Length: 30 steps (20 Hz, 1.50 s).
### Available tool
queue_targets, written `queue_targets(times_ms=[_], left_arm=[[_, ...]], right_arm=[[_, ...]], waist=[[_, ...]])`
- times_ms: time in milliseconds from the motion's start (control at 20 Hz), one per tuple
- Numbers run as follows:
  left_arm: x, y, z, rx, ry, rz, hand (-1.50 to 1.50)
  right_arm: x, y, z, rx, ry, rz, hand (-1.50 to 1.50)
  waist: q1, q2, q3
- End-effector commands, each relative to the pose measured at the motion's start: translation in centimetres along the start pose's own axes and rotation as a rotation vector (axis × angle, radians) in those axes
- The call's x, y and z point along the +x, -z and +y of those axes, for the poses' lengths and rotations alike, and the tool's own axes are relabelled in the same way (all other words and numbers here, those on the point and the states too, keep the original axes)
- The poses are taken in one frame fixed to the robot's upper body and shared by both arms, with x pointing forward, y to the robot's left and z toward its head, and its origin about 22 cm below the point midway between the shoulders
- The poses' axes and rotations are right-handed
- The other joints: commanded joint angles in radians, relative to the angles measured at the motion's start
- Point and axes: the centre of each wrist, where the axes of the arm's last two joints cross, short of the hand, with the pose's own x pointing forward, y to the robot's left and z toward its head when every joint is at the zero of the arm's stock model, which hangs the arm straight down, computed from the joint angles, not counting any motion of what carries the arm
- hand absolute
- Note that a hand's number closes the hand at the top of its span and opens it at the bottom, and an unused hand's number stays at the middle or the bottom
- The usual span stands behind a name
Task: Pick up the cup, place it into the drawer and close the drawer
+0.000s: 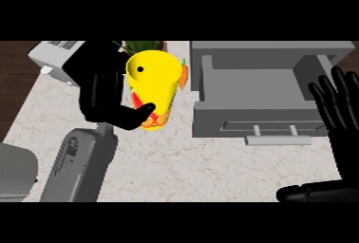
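— So, where is the left hand?

— At about ten o'clock on the pale marbled tabletop. Its grey forearm rises from the lower edge and leans slightly toward one o'clock. The black fingers stand up behind the tall yellow cup with orange and red fruit pictures, and the thumb curls across the cup's lower part from the left, so the hand is wrapped round the cup.

— And the cup itself?

— It sits in that hand, tilted, its open yellow mouth, with a small dark dot inside, facing the camera. It lies just left of the grey open drawer, apart from it, not inside. I cannot tell whether its lower end touches the tabletop.

— What of the right hand?

— At three o'clock, by the right edge. Its fingers are straight and spread, pointing to twelve, holding nothing; it overlaps the drawer's right side.

— Anything more?

— The drawer's front panel with its pale bar handle faces six o'clock. A white boxy appliance stands at eleven o'clock, partly behind the left hand.
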Motion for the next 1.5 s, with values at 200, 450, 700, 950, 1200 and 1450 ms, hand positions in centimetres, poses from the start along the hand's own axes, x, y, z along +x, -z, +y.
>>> queue_targets(times_ms=[200, 450, 700, 950, 1200, 1450], left_arm=[[2.2, 6.4, -5.0, -0.020, 0.056, 0.014, 1.50], [2.2, 8.5, -6.3, -0.061, 0.089, 0.019, 1.50], [0.9, 9.2, -9.3, -0.069, 0.137, 0.067, 1.50], [0.4, 11.8, -9.5, -0.074, 0.148, 0.119, 1.50], [-2.4, 11.0, -11.1, -0.020, 0.179, 0.143, 1.50], [-3.6, 11.5, -11.7, -0.044, 0.207, 0.178, 1.50]], right_arm=[[-0.7, -0.6, -0.2, 0.012, 0.003, 0.019, -1.50], [0.4, 1.0, -0.9, -0.005, 0.007, -0.011, -1.50], [0.8, 0.8, -1.6, 0.013, -0.003, 0.009, -1.50], [-1.2, 1.1, 0.3, 0.018, -0.004, 0.023, -1.50], [-0.8, -0.6, -0.8, 0.008, 0.022, 0.007, -1.50], [-0.8, 1.6, -0.5, 0.016, 0.004, 0.004, -1.50]], waist=[[-0.006, 0.001, 0.000], [-0.005, 0.002, 0.000], [-0.014, 0.002, 0.000], [-0.009, 0.004, 0.000], [-0.036, 0.006, 0.000], [-0.033, 0.008, 0.000]])
